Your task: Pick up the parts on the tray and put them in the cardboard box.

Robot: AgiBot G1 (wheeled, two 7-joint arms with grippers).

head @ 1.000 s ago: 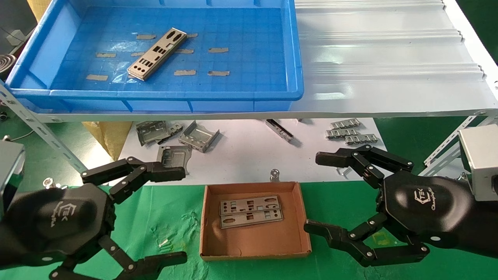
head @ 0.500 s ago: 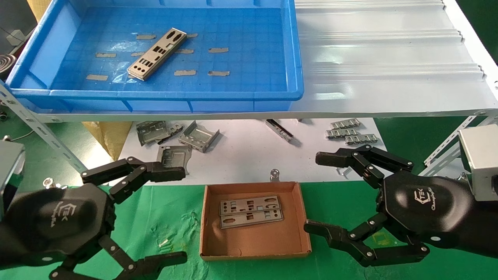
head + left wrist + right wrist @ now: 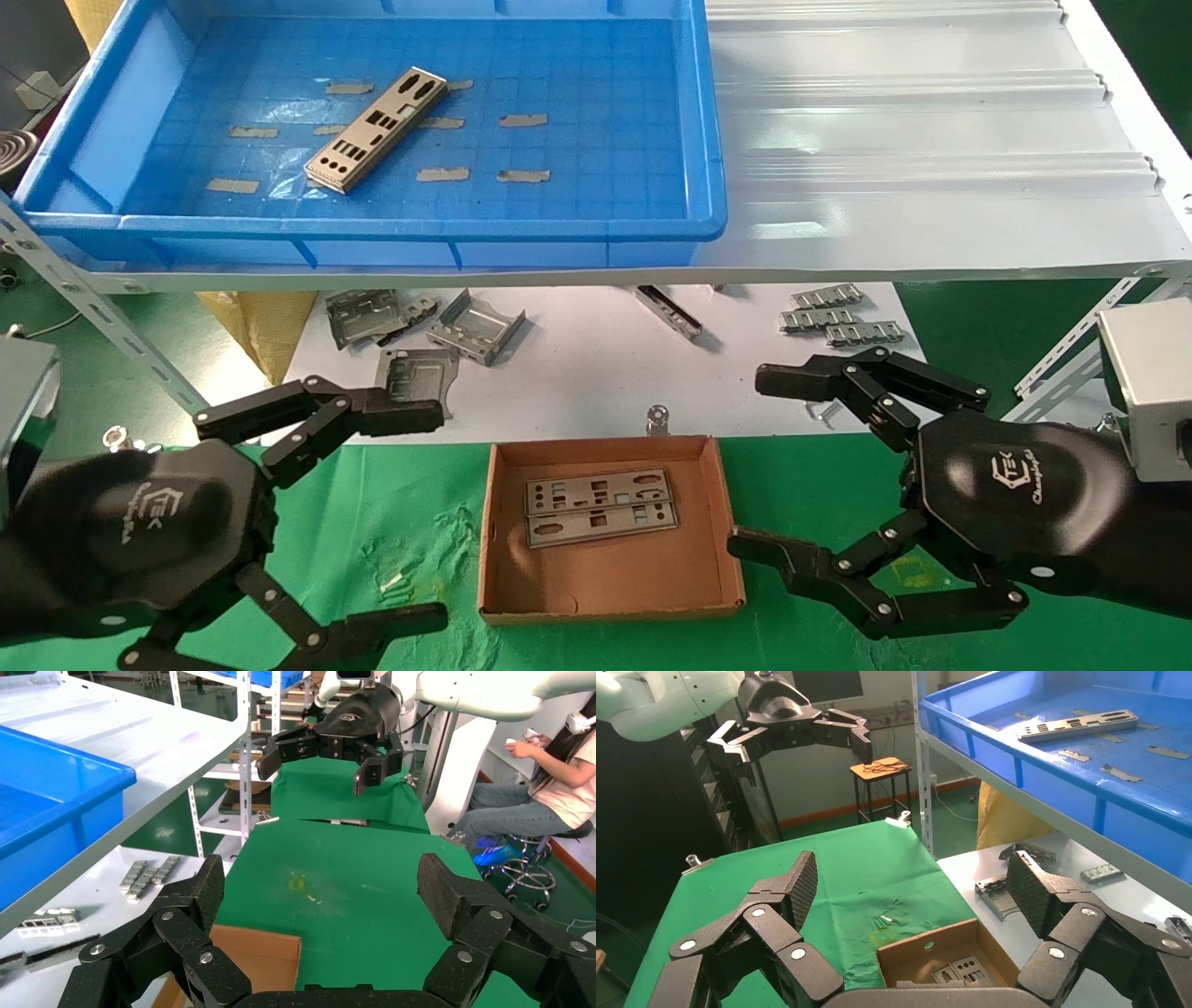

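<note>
One silver-grey part (image 3: 377, 129) (image 3: 1077, 726) lies diagonally on the floor of the blue tray (image 3: 372, 228) (image 3: 1046, 776) on the upper shelf. Below it, the cardboard box (image 3: 610, 610) (image 3: 926, 941) (image 3: 253, 952) sits on green cloth and holds two parts (image 3: 601, 491) (image 3: 601, 524) side by side. My left gripper (image 3: 435, 515) (image 3: 323, 885) hovers open to the left of the box with nothing in it. To the box's right, my right gripper (image 3: 750, 461) (image 3: 912, 881) is also open and holds nothing.
Bent grey brackets (image 3: 475, 326) and ridged strips (image 3: 838, 317) lie on a white sheet behind the box, under the shelf. A white corrugated sheet (image 3: 931, 140) covers the shelf right of the tray. A seated person (image 3: 562, 762) is off to the side.
</note>
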